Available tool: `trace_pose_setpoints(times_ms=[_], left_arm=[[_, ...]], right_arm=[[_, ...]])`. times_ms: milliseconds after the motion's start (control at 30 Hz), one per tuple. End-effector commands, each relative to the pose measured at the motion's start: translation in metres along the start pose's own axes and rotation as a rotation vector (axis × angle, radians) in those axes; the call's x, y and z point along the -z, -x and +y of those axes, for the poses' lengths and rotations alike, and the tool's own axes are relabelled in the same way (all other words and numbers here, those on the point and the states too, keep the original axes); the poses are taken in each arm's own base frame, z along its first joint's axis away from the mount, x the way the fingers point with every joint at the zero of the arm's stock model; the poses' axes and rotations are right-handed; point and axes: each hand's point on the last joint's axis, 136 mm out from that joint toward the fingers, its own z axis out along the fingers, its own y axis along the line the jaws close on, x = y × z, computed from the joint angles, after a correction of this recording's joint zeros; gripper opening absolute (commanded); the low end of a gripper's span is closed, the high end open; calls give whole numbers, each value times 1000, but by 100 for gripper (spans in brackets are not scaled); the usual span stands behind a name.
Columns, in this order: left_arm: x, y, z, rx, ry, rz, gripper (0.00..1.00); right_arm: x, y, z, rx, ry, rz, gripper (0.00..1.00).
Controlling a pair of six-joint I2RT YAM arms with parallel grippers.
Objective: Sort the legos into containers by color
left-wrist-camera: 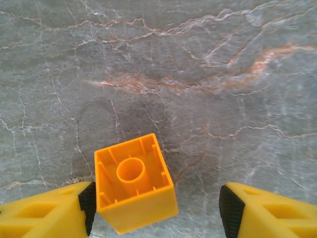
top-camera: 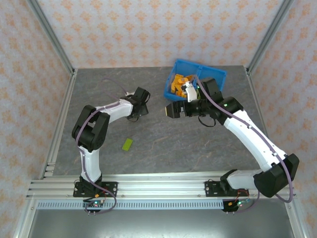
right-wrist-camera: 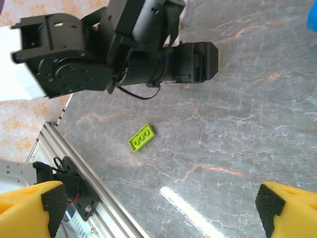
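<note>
An orange square brick lies upside-down on the table with its hollow underside showing. It sits between the fingers of my left gripper, against the left pad and well apart from the right pad. That gripper is open, and it hangs low over the table's middle. A flat lime green brick lies alone nearer the front. My right gripper hovers open and empty beside the blue bin. Several orange bricks fill the bin's left compartment.
The right arm crosses over the bin's right compartment and hides most of it. In the right wrist view the left arm's black wrist spans the top. An aluminium rail runs along the near table edge, and patterned walls enclose the table.
</note>
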Motion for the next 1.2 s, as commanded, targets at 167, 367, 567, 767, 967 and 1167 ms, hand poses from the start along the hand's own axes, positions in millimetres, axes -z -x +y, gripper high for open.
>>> trace_pose_setpoints(times_ms=[167,367,567,767,967,1167], left_arm=[[-8,15,8,4,37,-23,31],[36,33,-31,-30,-134,-47,17],[135,84,-126,-218,-341,-263,17],[153,118,-227,-344,-495,-448,16],[129,148,-286,-336,-578,-564,16],[100,163,-309,-308,-582,-653,23]], right_arm=[[-12,-8,2,-35,27,57,96],[-6,1,-3,-30,-18,-1,94],[19,14,-41,-43,-267,-175,94],[42,20,-64,-91,-406,-308,95],[47,12,-66,-113,-418,-296,95],[56,5,-67,-115,-430,-322,95]])
